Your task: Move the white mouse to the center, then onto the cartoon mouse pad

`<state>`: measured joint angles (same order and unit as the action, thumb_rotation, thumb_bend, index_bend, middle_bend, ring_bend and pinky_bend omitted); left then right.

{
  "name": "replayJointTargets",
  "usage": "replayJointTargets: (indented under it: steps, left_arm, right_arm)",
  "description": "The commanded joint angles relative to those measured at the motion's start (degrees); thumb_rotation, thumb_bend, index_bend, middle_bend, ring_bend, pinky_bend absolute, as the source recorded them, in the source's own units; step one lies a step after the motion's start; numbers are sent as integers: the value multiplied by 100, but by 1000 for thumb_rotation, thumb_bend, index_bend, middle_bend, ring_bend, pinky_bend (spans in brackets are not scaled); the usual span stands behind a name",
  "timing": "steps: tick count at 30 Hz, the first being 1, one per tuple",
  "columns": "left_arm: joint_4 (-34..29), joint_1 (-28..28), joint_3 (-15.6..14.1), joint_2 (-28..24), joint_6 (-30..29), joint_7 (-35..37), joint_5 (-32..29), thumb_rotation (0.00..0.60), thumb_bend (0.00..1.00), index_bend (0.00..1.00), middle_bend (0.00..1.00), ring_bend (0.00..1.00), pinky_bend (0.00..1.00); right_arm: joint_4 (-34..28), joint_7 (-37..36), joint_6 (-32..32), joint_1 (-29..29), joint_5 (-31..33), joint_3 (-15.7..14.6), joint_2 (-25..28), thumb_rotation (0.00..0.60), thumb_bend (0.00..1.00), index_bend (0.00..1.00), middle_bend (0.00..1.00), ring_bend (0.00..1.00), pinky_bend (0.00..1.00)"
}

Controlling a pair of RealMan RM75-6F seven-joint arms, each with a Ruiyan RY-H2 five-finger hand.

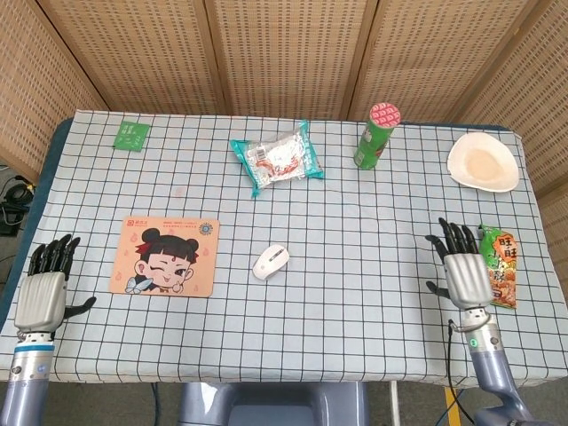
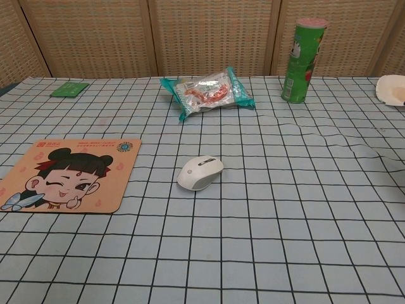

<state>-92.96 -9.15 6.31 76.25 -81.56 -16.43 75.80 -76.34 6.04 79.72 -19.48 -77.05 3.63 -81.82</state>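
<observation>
Mouse (image 1: 271,262) sits free near mid-tabletop, just right of the pad (image 1: 165,256), not touching it. Judged: first step (to center) looks done; second step, onto the pad, not yet begun.

Left hand (image 1: 40,295) at the front-left corner, fingers spread, holding nothing. Right hand (image 1: 465,275) near the front-right edge, fingers apart, empty, beside a snack bag (image 1: 496,265). Both well apart from the mouse.

Next move, as a guess: the left hand is on the pad's side; it would have to reach over the pad, grip the mouse and set it on the cartoon face.

Head view shows both hands; chest view shows neither, but gives the mouse's scroll wheel and low profile plainly, and the can (image 2: 302,61) upright at the far edge.
</observation>
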Motion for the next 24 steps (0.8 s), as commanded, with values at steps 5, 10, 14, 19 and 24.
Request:
replayJointTargets:
  steps: [5, 10, 14, 19, 24]
  left_arm:
    - [80, -486, 118, -235, 371, -23, 477, 600, 7, 0, 0, 0, 0]
    - [402, -1011, 138, -375, 777, 173, 1061, 600, 20, 35, 0, 0, 12]
    - [730, -1415, 111, -263, 1140, 311, 1337, 600, 24, 71, 0, 0, 31]
    - [938, -1750, 135, -7, 1488, 207, 1318, 600, 24, 56, 0, 0, 27]
    - [1159, -2155, 269, 335, 1874, 14, 1164, 600, 24, 9, 0, 0, 21]
  right_arm:
    - [-50, -286, 364, 279, -286, -57, 160, 600, 158, 253, 21, 0, 4]
    - [11, -472, 418, 340, -452, -44, 195, 600, 158, 260, 21, 0, 4]
    - [0, -601, 411, 373, -515, -5, 233, 600, 158, 262, 21, 0, 4]
    - [-55, -684, 415, 414, -577, 31, 294, 600, 157, 263, 21, 0, 4]
    - [-113, -724, 425, 447, -642, 60, 334, 600, 157, 263, 21, 0, 4]
